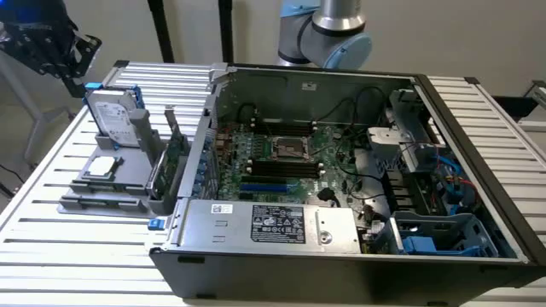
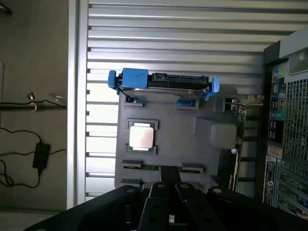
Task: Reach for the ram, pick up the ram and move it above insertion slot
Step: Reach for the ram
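The ram [image 2: 159,167] stands on edge in a slot of the grey fixture [image 2: 207,108], between two small clips, and I see it as a thin dark strip. My gripper [image 2: 169,186] hangs high above it, fingers shut together with nothing between them. In the exterior view the gripper [image 1: 73,61] is up at the far left, above the fixture [image 1: 85,192] on the slatted table. The black insertion slots [image 1: 282,167] lie on the motherboard inside the open computer case.
The fixture also holds a hard drive [image 2: 163,86] in blue carriers, a processor chip [image 2: 142,137] and a wider green card with a metal bracket [image 1: 168,163]. The open case [image 1: 477,147] takes up the exterior view's right. Cables lie on the floor [image 2: 38,154].
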